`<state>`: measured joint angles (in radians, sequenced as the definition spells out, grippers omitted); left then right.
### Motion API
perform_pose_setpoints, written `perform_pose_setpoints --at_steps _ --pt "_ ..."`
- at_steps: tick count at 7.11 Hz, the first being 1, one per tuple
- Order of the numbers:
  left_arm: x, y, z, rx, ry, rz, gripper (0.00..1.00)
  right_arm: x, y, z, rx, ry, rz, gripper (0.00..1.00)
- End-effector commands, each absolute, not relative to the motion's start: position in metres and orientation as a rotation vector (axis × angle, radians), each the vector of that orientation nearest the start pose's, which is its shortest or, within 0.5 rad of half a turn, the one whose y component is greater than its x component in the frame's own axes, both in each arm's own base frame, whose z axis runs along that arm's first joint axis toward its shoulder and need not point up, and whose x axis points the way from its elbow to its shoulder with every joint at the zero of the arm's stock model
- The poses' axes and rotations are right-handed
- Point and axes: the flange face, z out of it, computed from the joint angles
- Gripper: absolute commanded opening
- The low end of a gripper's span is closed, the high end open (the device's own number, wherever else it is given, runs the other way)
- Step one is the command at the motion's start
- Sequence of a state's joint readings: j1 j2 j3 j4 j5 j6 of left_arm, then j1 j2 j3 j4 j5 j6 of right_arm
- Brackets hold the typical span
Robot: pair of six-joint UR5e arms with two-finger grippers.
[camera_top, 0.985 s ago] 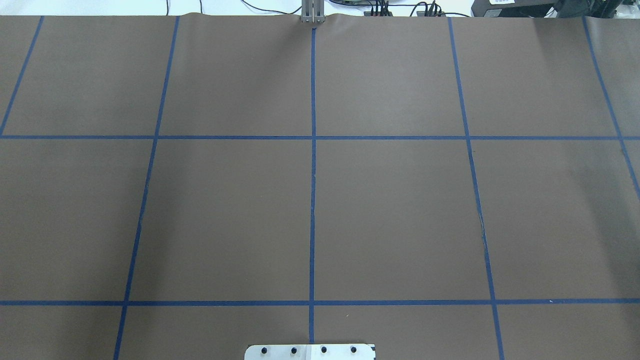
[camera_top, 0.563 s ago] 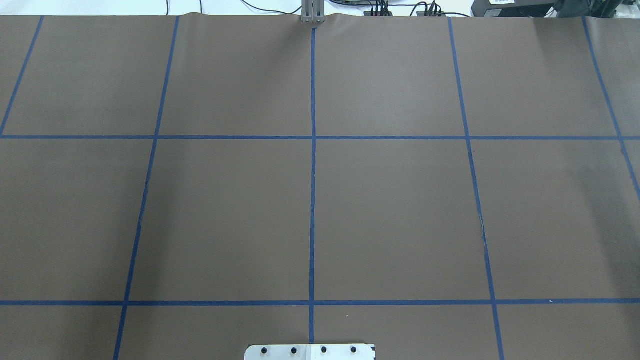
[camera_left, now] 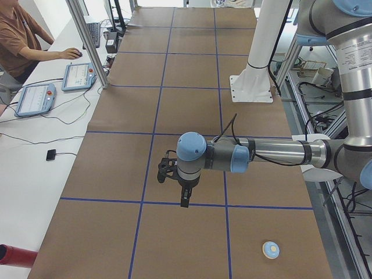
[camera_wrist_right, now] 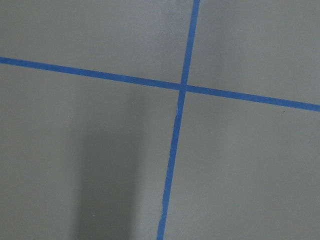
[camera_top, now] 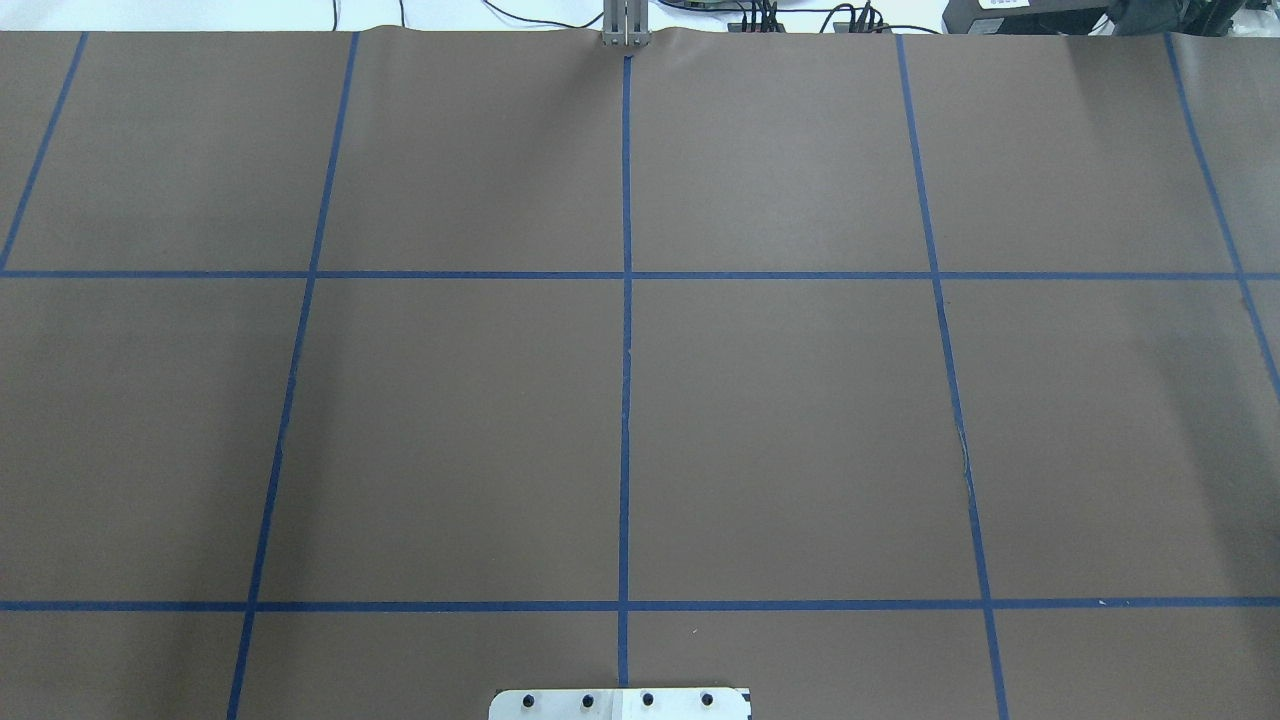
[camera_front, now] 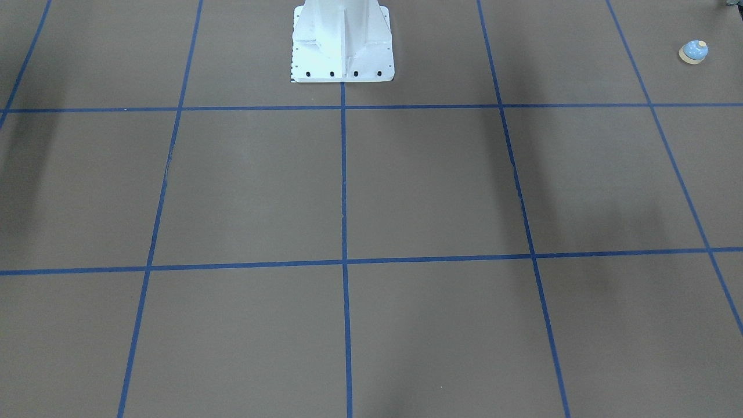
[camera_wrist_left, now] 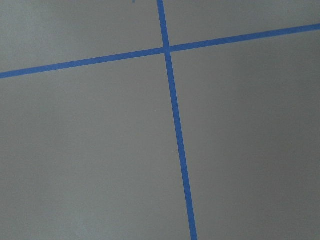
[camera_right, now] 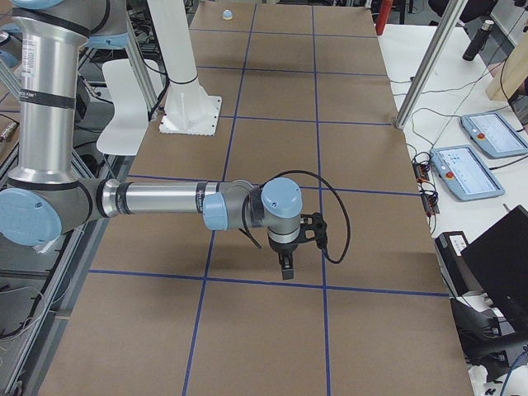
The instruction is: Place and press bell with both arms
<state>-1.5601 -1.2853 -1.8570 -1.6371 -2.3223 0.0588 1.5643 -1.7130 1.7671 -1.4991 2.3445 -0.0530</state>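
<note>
The small light-blue bell [camera_front: 693, 51] with a cream base stands on the brown table near the robot-side edge, at my left end. It also shows in the exterior left view [camera_left: 270, 250] and far off in the exterior right view [camera_right: 227, 13]. My left gripper [camera_left: 184, 202] hangs above a blue tape line, well away from the bell. My right gripper [camera_right: 285, 271] hangs above the table at the opposite end. Both show only in side views, so I cannot tell if they are open or shut. The wrist views show only table and tape.
The white pedestal [camera_front: 342, 40] stands at the robot-side middle. A person [camera_left: 20, 35] sits at a side bench with teach pendants [camera_left: 78, 77]. An aluminium post [camera_left: 87, 40] rises at the table's far edge. A red object [camera_left: 14, 256] lies at the left end.
</note>
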Motion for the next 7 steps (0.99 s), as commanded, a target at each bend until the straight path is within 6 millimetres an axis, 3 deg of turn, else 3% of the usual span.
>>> perform_pose_setpoints --at_steps 1,3,4,5,6,7 --pt "-0.062 -0.338 0.675 0.014 0.749 0.1 1.0 0.06 -0.442 0.618 0.146 -0.77 -0.113 1.0" --pt "-0.052 -0.298 0.726 -0.119 0.755 0.093 1.0 0.06 -0.438 0.608 0.164 -0.78 -0.122 1.0" --pt "-0.032 -0.278 0.745 -0.209 0.741 0.137 1.0 0.059 -0.438 0.606 0.167 -0.782 -0.125 1.0" --pt "-0.031 -0.253 0.783 -0.293 0.744 0.133 1.0 0.059 -0.437 0.598 0.18 -0.784 -0.13 1.0" --pt "-0.032 -0.23 0.809 -0.319 0.757 0.215 1.0 0.059 -0.437 0.597 0.183 -0.784 -0.132 1.0" --pt "-0.036 -0.199 0.819 -0.356 0.761 0.216 1.0 0.058 -0.436 0.596 0.183 -0.786 -0.133 1.0"
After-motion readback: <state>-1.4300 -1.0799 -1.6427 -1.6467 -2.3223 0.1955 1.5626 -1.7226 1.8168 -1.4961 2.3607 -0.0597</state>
